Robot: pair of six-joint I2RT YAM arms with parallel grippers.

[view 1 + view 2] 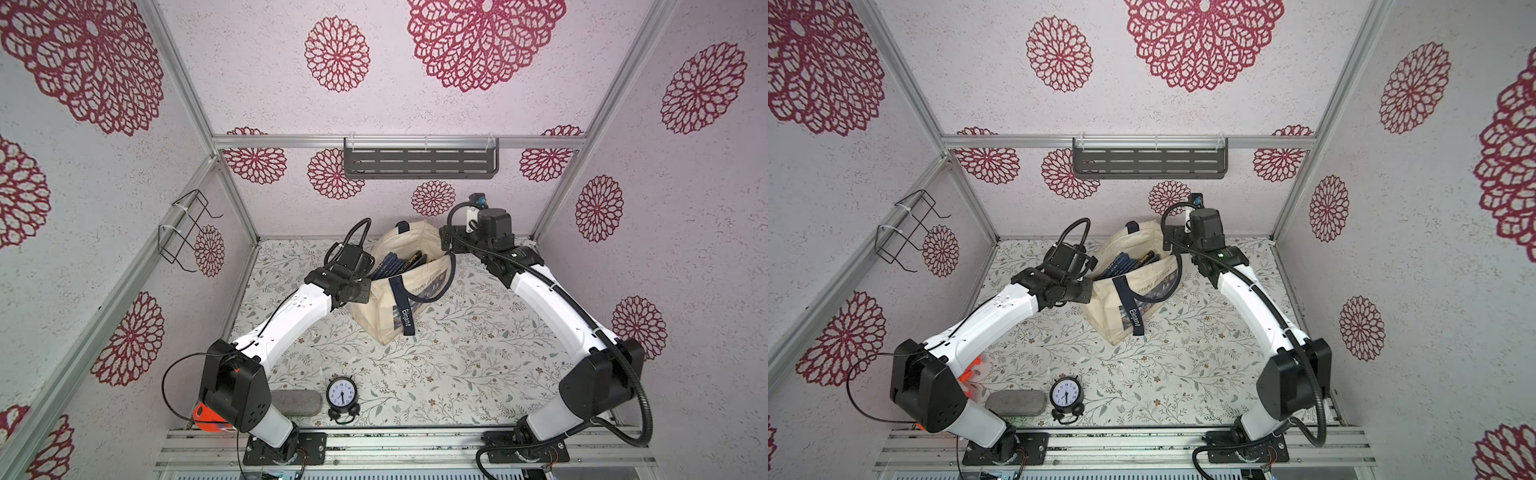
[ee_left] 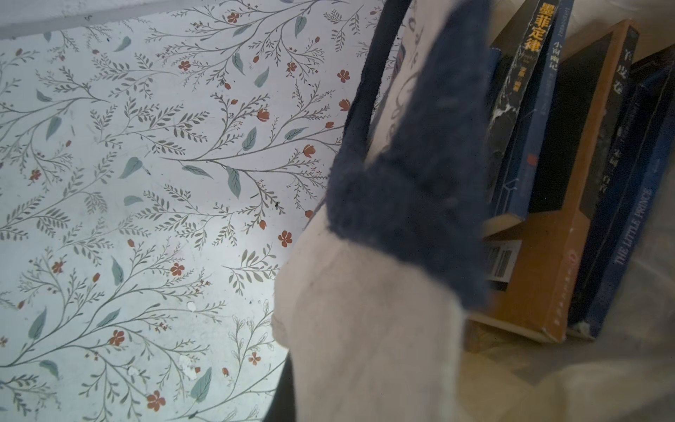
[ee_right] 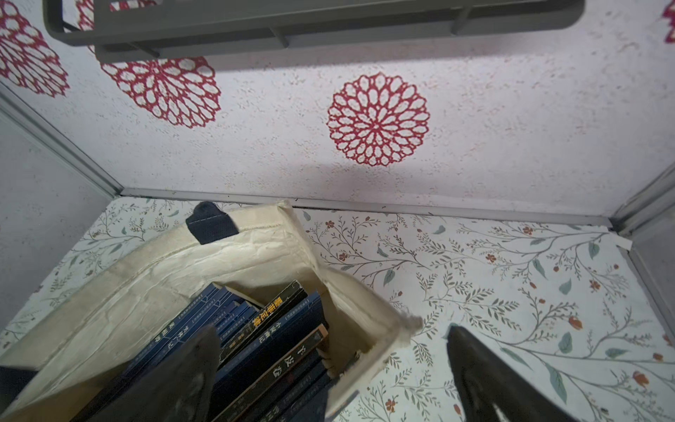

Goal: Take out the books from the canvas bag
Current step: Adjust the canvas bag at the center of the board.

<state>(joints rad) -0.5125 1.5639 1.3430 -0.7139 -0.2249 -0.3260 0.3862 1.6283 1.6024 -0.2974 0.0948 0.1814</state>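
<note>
Left hand [image 1: 366, 272]: pinched shut on left rim of canvas bag [image 1: 376, 320], right by navy strap [image 2: 412, 175] (fingertips hidden, so grip is best guess). Bag upright mid-tabletop [image 1: 478, 353], mouth open. Books [image 1: 399, 264] standing inside, spines up. Right hand [image 1: 446, 245]: spread wide, above bag's right end, both fingers still clear of rim. Tip: anchor rim with left, shift right inside, clamp one outer book, lift straight.

My canvas bag [image 1: 366, 313] stands upright at the far middle of my reach. It is cream, with navy straps and a dark blue print on its near side, and its mouth gapes open. Inside, the books [image 1: 395, 265] stand on edge, packed side by side: mostly navy, one black with gold lettering, one orange-tan.
</note>
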